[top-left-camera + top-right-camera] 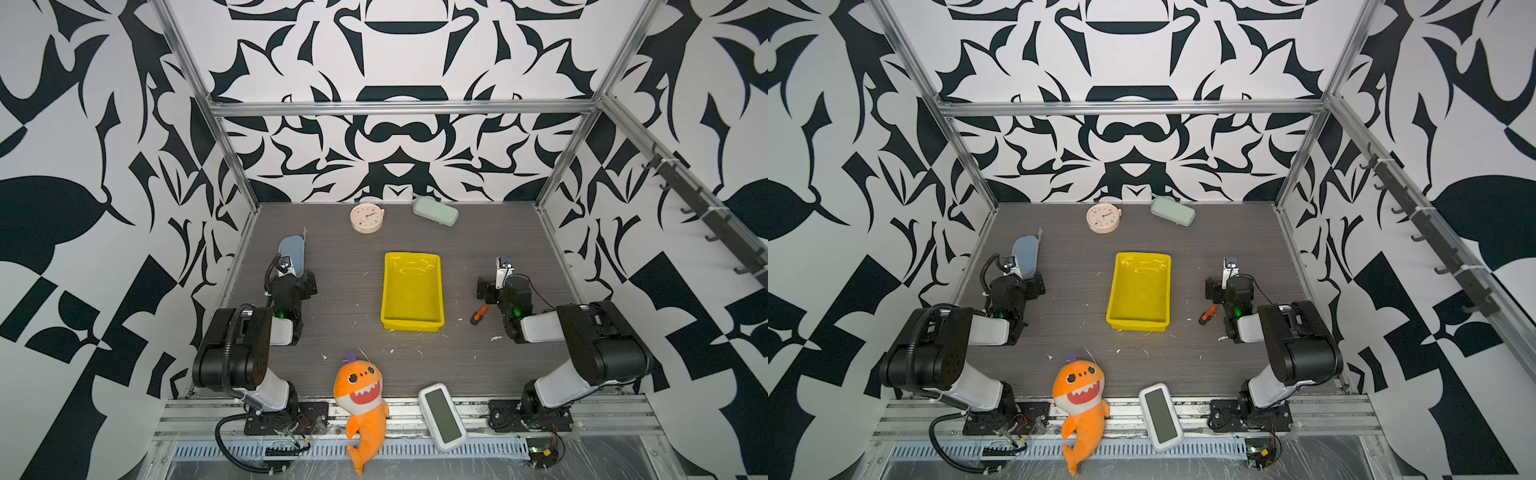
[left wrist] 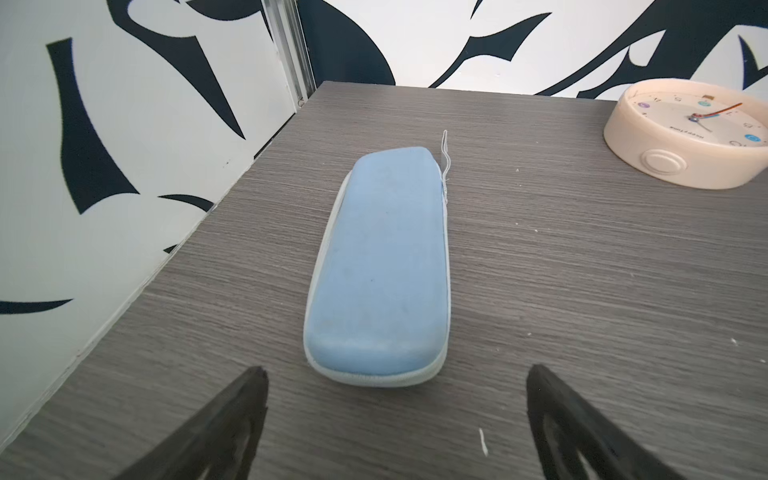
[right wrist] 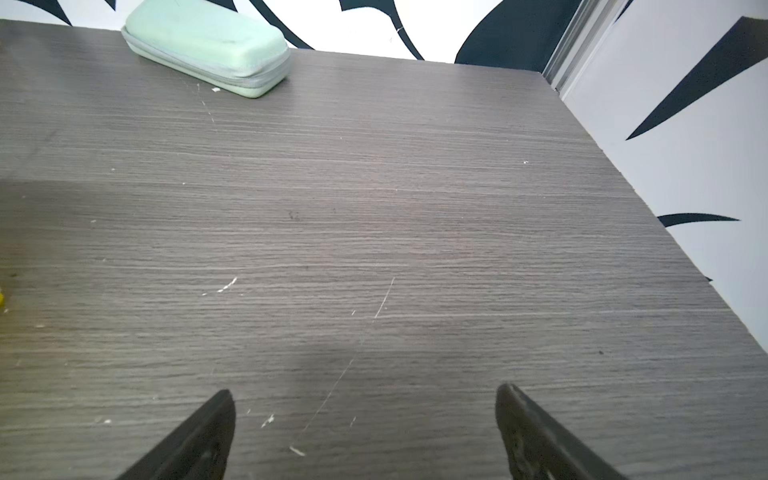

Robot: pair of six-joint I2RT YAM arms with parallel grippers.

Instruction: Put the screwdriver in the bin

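I start at the left edge of the worktop. There the left hand stands spread wide and grips nothing. In the left wrist view the near end of a blue zip case shows between its two fingertips, with a gap on each side. The case lies flat alongside the left edge, its length running towards the far edge.

Further along the far edge a round cream clock lies face up. At the near edge an orange shark plush sits half over the front rail.

The bin is in the middle of the worktop, its long sides running from near to far. To its right a pale green zip case lies at an angle against the far edge. A white handheld device with a dark screen rests on the rail at the near edge.

The screwdriver lies on the worktop outside the bin, just right of its near right corner and close beside the right arm's wrist. I see its orange handle and black end; the shaft I cannot make out.

The right hand is spread wide too, over bare worktop near the right edge and farther back than the screwdriver. It touches nothing.
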